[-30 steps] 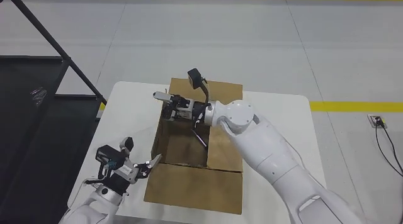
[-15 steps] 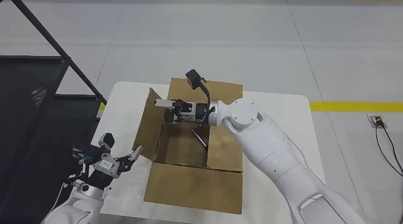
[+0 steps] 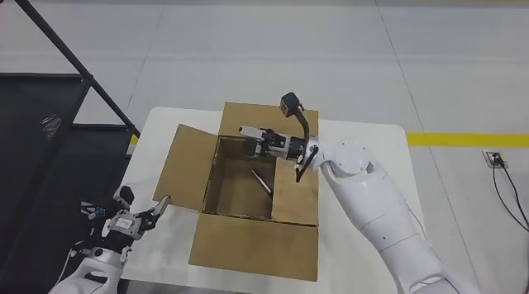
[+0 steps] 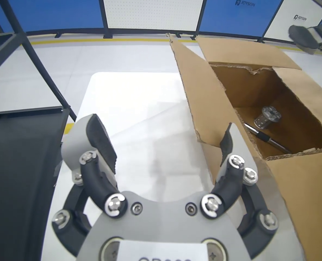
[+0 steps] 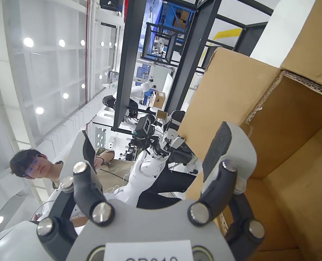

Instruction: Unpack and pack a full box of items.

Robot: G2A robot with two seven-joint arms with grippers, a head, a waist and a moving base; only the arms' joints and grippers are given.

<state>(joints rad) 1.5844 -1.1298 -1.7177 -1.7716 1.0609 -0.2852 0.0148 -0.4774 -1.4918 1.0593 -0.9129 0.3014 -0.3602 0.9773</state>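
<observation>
Metal rod (image 3: 262,181) lies diagonally on the cardboard box (image 3: 248,244) floor, nearer the open, empty right gripper (image 3: 245,139) than the open left gripper (image 4: 162,126) outside.

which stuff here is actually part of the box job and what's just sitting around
Job: cardboard box, flaps open; metal rod and knurled metal cylinder inside it; left gripper and right gripper, both open.
Just about: black rack beside the table; blue and white panels behind.
</observation>
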